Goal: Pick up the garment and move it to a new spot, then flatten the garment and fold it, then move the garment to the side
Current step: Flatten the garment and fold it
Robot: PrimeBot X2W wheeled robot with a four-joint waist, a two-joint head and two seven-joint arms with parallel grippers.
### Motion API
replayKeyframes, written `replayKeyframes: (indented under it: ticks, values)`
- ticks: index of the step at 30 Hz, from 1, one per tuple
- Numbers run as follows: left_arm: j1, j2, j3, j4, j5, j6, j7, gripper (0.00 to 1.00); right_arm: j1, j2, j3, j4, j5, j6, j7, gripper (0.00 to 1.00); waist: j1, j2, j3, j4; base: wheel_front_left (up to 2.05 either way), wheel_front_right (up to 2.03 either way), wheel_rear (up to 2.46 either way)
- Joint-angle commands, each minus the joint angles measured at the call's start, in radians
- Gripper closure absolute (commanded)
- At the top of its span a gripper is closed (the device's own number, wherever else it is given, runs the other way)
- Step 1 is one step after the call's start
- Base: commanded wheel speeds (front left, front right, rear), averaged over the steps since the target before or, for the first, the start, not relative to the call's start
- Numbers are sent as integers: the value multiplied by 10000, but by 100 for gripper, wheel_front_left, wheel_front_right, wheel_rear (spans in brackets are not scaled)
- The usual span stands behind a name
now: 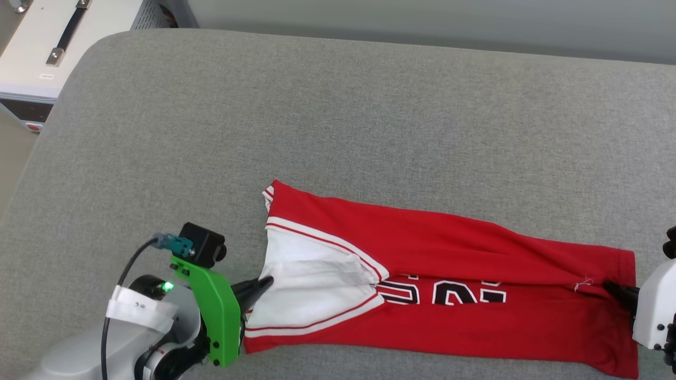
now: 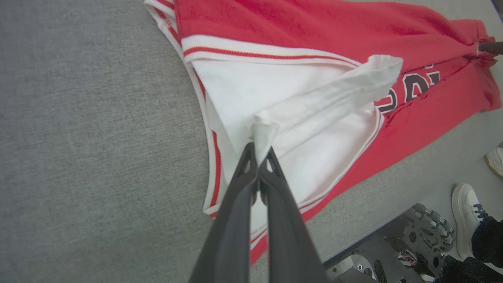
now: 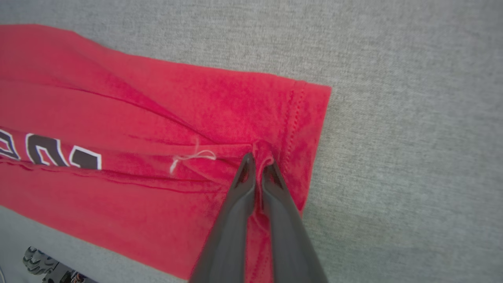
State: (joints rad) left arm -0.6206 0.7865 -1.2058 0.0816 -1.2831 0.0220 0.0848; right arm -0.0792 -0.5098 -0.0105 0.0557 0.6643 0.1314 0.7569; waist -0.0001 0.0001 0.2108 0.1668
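The garment [image 1: 449, 237] is lying as a long, narrow band on the grey padded surface [image 1: 338, 121], running from about 8 o'clock to 4 o'clock in the head view, with its black lettering [image 1: 449, 293] partly tucked into a lengthwise crease. The left gripper [image 1: 264, 285], at 8 o'clock, is pinching a bunched edge of the white lining [image 2: 322, 94] with its fingers pressed together on the cloth. The right gripper [image 1: 610, 287], at 4 o'clock, is clamping a small pucker of red fabric just inside the hem [image 3: 306, 129], jaws almost touching. With both ends gripped along the middle line, the robot appears to be working through the folding step, probably a lengthwise fold. The next move is likely calling for both grippers to be opening and letting go of the band, so that the soft fabric is left lying on the padded surface.
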Motion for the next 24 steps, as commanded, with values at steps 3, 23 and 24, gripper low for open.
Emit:
replayKeyframes:
  ticks: [3,23,24]
  values:
    - [204,-27,-159,138,213,95,134,100,188,-41,8,-84,-65,-7,108,100,1,-1,93,-22,0,0,0]
    - [417,-1232,-150,1856,1191,-14,-1021,0,413,248,-96,-252,-358,-7,297,0,1,-1,-484,-54,0,0,0]
    - [445,-1252,-63,1863,1212,34,-1247,0,446,321,-200,-353,-344,-7,356,0,1,-1,-553,-51,0,0,0]
